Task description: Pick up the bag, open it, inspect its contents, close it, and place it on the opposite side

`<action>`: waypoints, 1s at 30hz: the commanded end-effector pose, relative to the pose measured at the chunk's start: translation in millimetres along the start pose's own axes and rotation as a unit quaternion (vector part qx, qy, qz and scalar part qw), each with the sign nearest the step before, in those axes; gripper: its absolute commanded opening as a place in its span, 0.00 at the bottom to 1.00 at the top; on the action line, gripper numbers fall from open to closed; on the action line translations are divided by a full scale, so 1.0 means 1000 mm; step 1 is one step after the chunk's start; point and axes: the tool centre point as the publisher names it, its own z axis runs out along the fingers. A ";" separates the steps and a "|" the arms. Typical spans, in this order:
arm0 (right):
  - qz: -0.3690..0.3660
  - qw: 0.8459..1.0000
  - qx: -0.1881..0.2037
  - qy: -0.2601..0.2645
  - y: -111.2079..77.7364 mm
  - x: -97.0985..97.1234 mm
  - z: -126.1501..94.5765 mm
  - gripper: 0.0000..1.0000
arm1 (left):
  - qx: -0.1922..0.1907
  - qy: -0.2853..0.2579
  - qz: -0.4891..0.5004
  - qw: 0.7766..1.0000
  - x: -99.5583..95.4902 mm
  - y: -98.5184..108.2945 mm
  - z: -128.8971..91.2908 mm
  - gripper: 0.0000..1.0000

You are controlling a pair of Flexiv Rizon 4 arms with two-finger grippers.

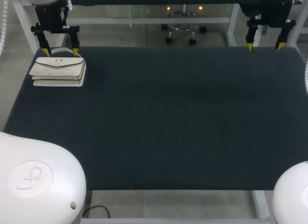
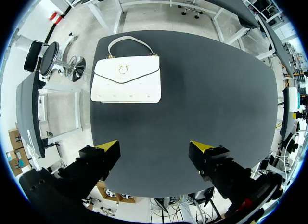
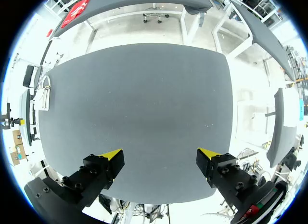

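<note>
While the white bag (image 1: 58, 71) lies flat at the table's (image 1: 183, 118) far left corner, the left gripper (image 1: 59, 51) hangs released near it, the right gripper (image 1: 263, 46) released too, well apart.

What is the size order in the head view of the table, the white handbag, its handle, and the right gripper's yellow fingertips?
1. Table
2. White handbag
3. Handbag handle
4. Yellow fingertips of the right gripper, both alike

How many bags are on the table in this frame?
1. The white bag lies at the table's left corner, just ahead of the open left gripper. None seems hidden.
</note>
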 end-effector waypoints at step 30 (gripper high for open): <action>-0.172 0.984 -0.047 0.021 -0.010 0.012 0.003 1.00 | 0.008 0.038 0.039 0.999 -0.025 -0.002 0.001 1.00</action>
